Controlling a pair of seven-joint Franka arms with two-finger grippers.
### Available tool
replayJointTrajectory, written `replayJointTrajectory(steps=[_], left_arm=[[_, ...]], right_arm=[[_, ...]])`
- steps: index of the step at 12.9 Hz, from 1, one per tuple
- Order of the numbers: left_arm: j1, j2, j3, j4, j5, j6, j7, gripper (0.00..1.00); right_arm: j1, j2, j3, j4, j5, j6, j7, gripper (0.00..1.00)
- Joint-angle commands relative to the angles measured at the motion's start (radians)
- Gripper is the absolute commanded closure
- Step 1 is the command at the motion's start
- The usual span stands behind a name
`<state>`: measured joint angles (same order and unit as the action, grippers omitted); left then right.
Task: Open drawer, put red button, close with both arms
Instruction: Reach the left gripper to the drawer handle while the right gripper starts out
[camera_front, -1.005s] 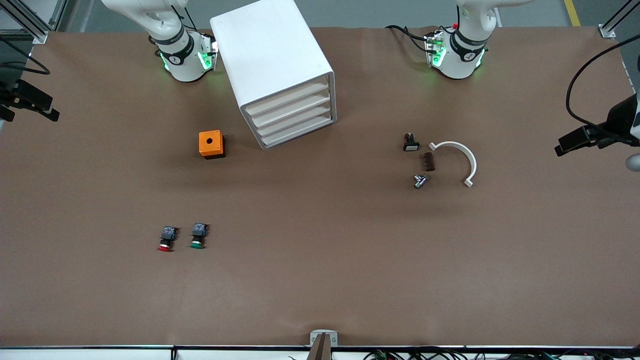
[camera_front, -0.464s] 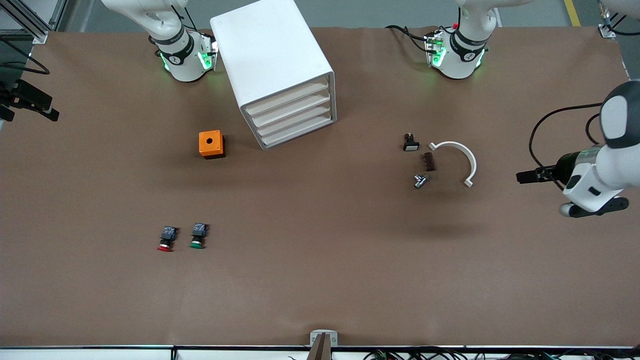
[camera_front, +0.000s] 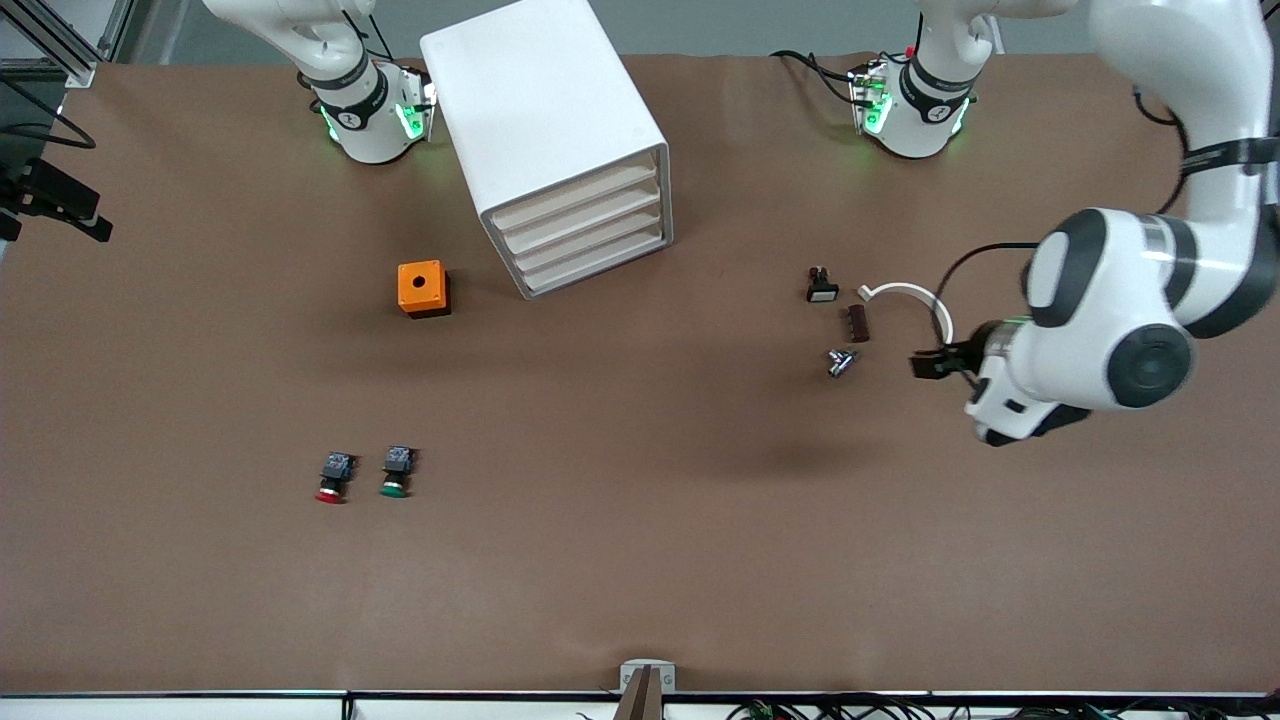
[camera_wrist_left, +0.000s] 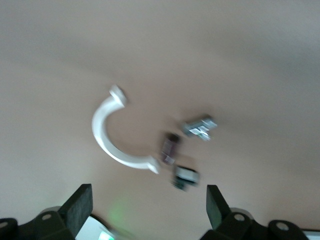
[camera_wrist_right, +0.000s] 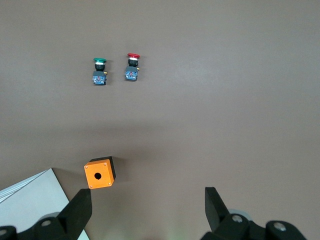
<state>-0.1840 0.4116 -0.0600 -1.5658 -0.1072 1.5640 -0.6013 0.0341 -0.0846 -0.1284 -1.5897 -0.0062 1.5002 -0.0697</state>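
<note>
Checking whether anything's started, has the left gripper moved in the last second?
Yes. The left gripper has swung in from the table's edge and is now over the white curved bracket.

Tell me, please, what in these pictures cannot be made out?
- Front view: the left gripper is mostly hidden by its own arm.
- Front view: the right gripper is cut off by the edge.
- Left wrist view: the small parts beside the white bracket are blurred.
- Drawer cabinet: contents hidden, drawers shut.
</note>
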Motion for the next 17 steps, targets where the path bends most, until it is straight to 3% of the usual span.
replayJointTrajectory(steps=[1, 5, 10, 13, 17], left_arm=[[-0.06, 0.053, 0.005, 0.058, -0.116, -0.068, -0.272, 0.0], [-0.126, 0.134, 0.003, 0.114, -0.389, -0.096, -0.819, 0.0], [-0.235, 0.286, 0.003, 0.187, -0.645, -0.096, -1.288, 0.0], [-0.296, 0.355, 0.003, 0.187, -0.759, -0.096, -1.471, 0.0], [-0.365, 0.411, 0.003, 0.184, -0.855, -0.11, -1.528, 0.0]], right_arm=[[-0.02, -0.018, 0.016, -0.004, -0.015, -0.003, -0.013, 0.0], [-0.023, 0.018, 0.016, 0.019, -0.017, -0.006, -0.007, 0.0], [-0.031, 0.186, 0.015, 0.039, -0.011, 0.066, -0.012, 0.0], [-0.04, 0.253, 0.016, 0.037, -0.005, 0.121, -0.015, 0.0], [-0.004, 0.35, 0.021, 0.007, 0.037, 0.254, 0.028, 0.0]])
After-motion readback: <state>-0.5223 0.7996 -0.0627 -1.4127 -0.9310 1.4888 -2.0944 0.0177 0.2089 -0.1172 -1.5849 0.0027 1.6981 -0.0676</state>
